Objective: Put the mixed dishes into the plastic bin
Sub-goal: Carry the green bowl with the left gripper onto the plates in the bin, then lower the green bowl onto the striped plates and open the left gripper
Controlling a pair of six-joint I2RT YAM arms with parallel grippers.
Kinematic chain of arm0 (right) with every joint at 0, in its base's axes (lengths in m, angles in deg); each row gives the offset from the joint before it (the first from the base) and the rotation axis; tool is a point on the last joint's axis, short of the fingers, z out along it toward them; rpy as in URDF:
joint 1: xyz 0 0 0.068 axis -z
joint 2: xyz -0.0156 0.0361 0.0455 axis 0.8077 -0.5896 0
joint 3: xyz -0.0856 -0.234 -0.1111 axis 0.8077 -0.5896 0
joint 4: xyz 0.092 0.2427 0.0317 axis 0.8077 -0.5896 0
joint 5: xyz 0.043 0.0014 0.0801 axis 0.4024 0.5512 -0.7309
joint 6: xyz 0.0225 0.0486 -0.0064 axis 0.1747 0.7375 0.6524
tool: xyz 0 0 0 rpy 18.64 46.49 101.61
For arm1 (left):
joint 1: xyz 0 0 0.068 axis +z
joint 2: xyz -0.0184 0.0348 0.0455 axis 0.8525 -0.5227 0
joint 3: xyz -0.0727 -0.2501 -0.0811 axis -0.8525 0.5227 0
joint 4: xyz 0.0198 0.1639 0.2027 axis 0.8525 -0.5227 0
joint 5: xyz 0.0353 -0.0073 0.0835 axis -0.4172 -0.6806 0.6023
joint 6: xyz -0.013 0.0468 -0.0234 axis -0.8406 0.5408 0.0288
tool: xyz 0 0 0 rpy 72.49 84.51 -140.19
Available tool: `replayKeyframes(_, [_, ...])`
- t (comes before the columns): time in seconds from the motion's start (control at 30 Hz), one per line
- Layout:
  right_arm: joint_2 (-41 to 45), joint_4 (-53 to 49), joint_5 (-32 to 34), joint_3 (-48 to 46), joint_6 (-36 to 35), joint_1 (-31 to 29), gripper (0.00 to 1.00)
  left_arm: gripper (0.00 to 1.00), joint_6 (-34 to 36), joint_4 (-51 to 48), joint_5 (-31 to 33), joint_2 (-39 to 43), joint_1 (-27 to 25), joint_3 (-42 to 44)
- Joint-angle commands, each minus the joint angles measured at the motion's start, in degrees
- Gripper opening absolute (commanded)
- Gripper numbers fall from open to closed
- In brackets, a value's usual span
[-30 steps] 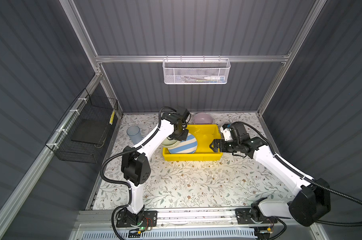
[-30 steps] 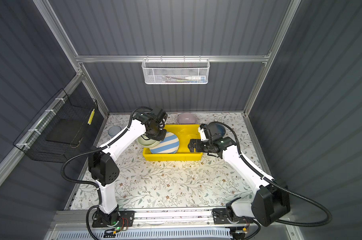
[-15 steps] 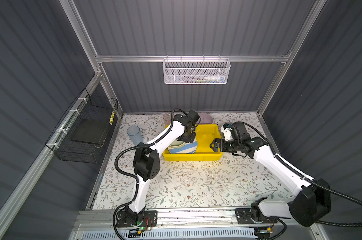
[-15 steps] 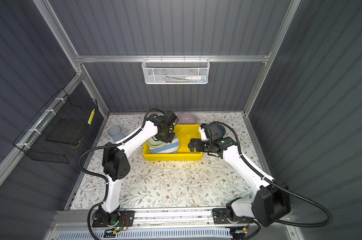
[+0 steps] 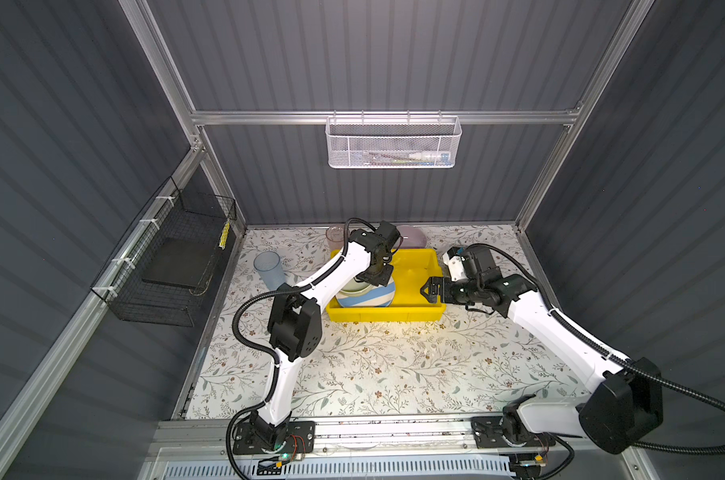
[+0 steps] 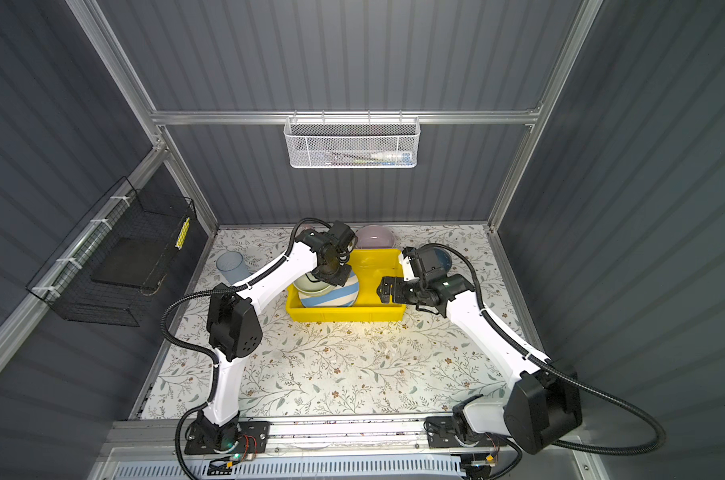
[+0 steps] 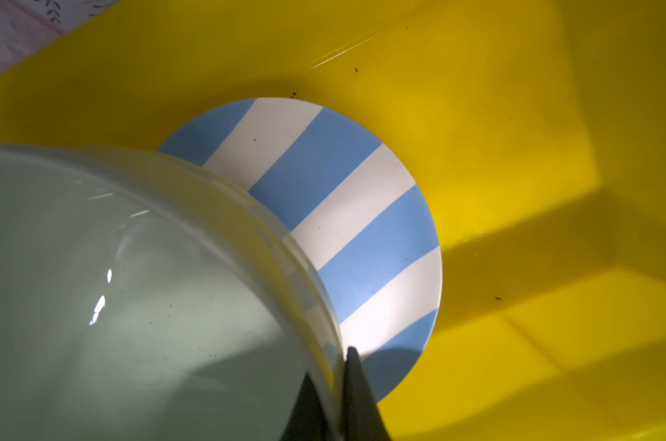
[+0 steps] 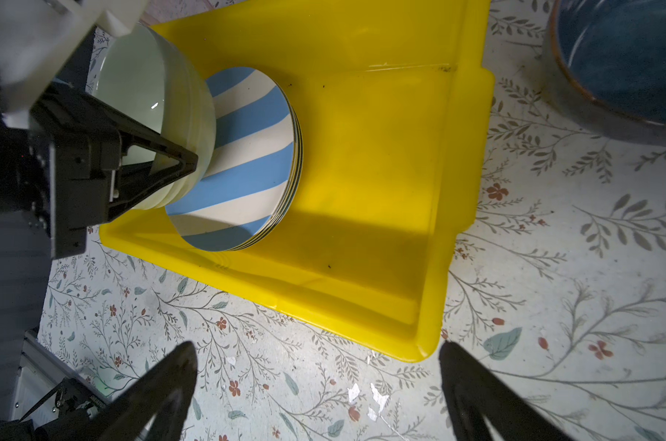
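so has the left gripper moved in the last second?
Yes. The left gripper, jaws shut on the pale green bowl, shifted rightward in a top view, from nearer the yellow bin's left end toward its middle.

End effectors: left [image 8: 190,159] pinched, right [image 8: 318,353] wide

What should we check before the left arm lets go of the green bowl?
1. Grip: left gripper shut on pale green bowl rim: ok.
2. Position: bowl over striped plate in yellow bin: ok.
3. Contact: bowl seated flat on plate: cannot tell.
4. Clearance: right gripper open, at bin corner, apart from bowl: ok.
5. Task done: not ok; lilac bowl, blue bowl, blue tumbler on the table.
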Motion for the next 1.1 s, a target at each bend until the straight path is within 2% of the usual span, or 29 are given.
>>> replayKeyframes(0.0, [1.3, 0.3, -0.5, -1.0, 0.4, 0.2, 0.99, 0.0, 1.7, 1.9, 2.2, -0.4, -0.1, 0.1])
replayKeyframes(0.63, [3.2, 0.3, -0.1, -3.3, 0.8, 0.7, 0.99, 0.0, 2.5, 2.2, -1.6, -1.4, -1.0, 0.3])
replayKeyframes(0.97, [3.2, 0.9, -0.3, -3.9, 1.0, 0.8, 0.99, 0.06, 3.4, 2.0, -2.9, -2.0, -1.5, 0.0])
replayKeyframes(1.07, [3.3, 0.8, -0.3, -4.1, 1.0, 0.9, 0.99, 0.11, 3.4, 1.7, -3.0, -2.4, -1.6, -0.3])
